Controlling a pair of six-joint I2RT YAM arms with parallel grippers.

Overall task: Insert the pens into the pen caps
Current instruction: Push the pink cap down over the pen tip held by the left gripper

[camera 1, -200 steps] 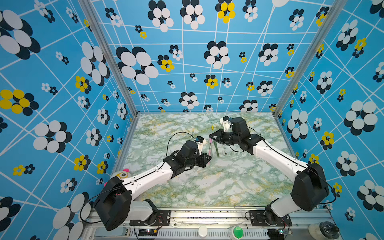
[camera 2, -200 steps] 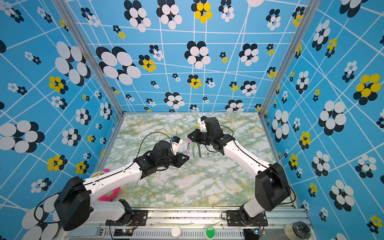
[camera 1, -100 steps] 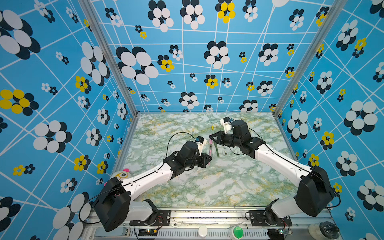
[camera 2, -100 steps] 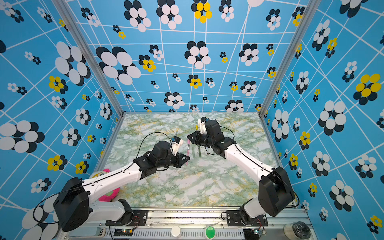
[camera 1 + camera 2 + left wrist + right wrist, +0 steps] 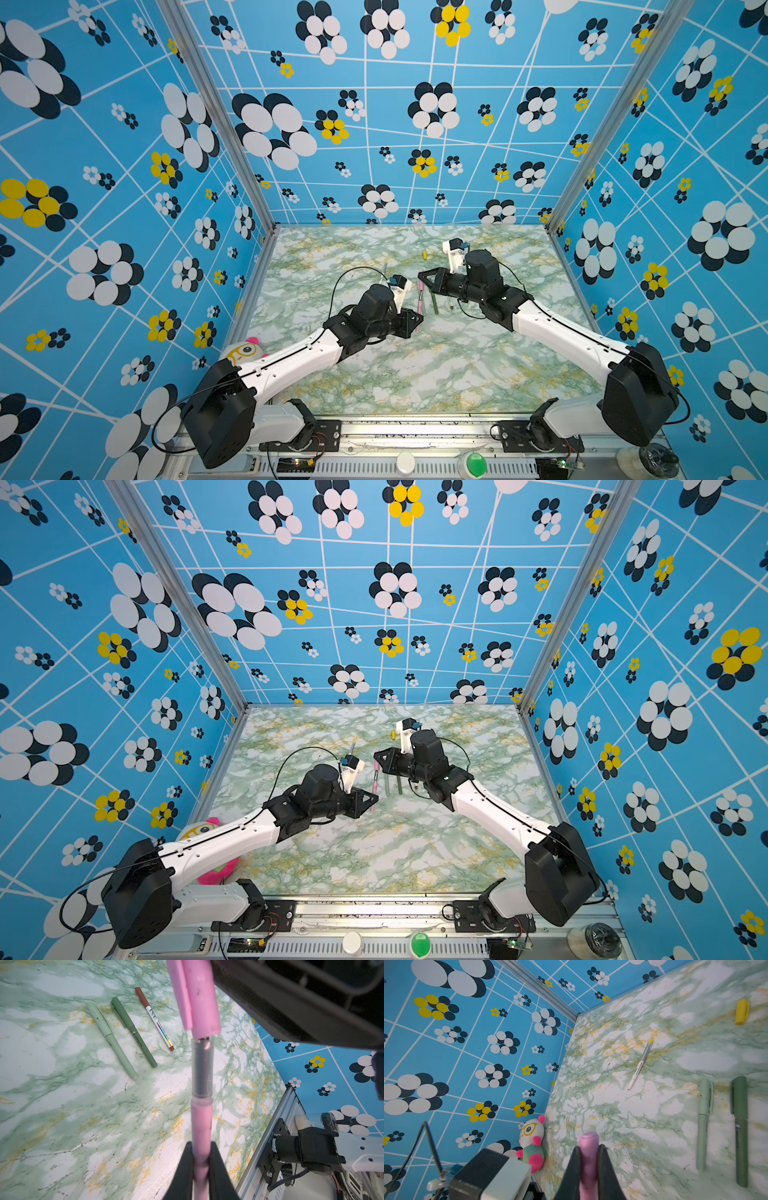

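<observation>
Left wrist view, pink pen (image 5: pixel 201 1126) tip hidden inside pink cap (image 5: pixel 199 997)

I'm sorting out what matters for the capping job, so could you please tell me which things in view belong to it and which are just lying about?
Job: pink pen in left tool; pink cap in right tool; yellow pen, yellow cap, apart; pale green pen, dark green pen, brown pen, capped.
Lying about: plush toy; green button.
</observation>
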